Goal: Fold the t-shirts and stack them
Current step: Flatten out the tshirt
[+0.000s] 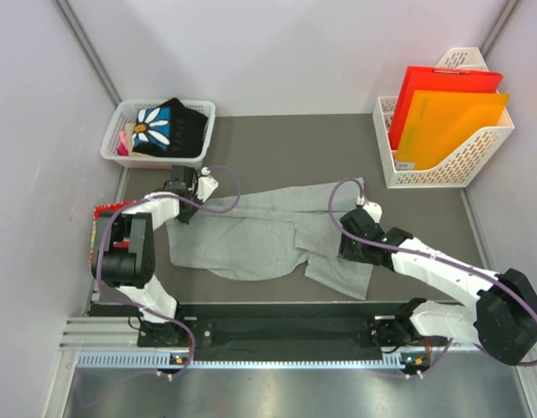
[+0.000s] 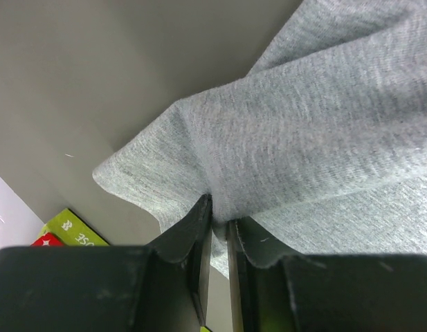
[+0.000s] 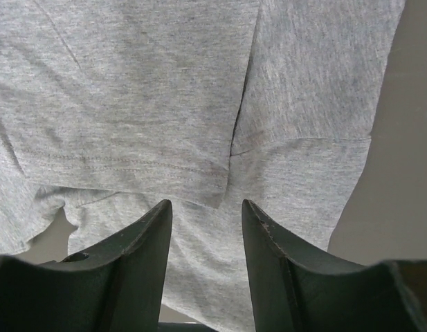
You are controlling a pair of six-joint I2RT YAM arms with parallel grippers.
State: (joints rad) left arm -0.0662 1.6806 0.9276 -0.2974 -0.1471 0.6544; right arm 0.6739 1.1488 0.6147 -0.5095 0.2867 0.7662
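Observation:
The light heather-grey t-shirt (image 1: 268, 231) lies partly folded on the dark table mat. My left gripper (image 1: 183, 205) is shut on the shirt's far left edge; in the left wrist view the cloth (image 2: 303, 131) is pinched between the jaws (image 2: 219, 220). My right gripper (image 1: 348, 246) is open over the shirt's right side; the right wrist view shows the grey cloth (image 3: 165, 104) and a hem below the spread fingers (image 3: 206, 207). The black t-shirt with a white daisy on blue (image 1: 168, 126) lies bundled in the white basket (image 1: 120, 117) at the far left.
A white file rack (image 1: 459, 161) with red and orange folders stands at the far right. A red patterned flat packet (image 1: 98, 231) lies at the table's left edge; its corner shows in the left wrist view (image 2: 64, 232). Grey walls enclose both sides.

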